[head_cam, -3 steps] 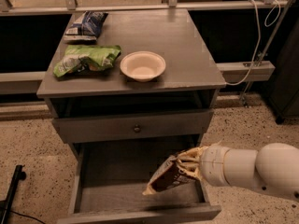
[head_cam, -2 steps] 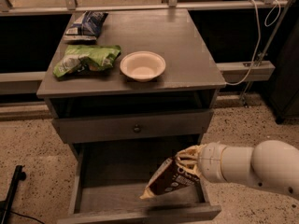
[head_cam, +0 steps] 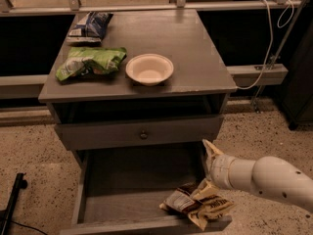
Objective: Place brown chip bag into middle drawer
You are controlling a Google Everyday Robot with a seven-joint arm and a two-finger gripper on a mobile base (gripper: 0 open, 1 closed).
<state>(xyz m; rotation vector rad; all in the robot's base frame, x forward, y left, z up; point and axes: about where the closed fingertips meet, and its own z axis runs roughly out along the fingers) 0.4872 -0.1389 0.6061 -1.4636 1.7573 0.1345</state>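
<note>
The brown chip bag (head_cam: 195, 203) lies at the front right of the open middle drawer (head_cam: 129, 173), with its cream end resting over the front board. My gripper (head_cam: 208, 169) is at the drawer's right side, just above the bag. Its jaws stand apart: one cream finger (head_cam: 211, 150) points up, and the other is low, by the bag's top edge. The bag is not gripped between them. My white arm (head_cam: 269, 177) comes in from the right.
On the grey cabinet top (head_cam: 195, 58) are a green bag (head_cam: 88, 62), a blue-and-white bag (head_cam: 89, 26) and a white bowl (head_cam: 149, 68). A shut drawer front with a small knob (head_cam: 143, 135) is above the open drawer. A black stand (head_cam: 12, 202) is at the lower left.
The bag has dropped from the gripper and now lies on the drawer's front right. The gripper has opened and moved down and to the right.
</note>
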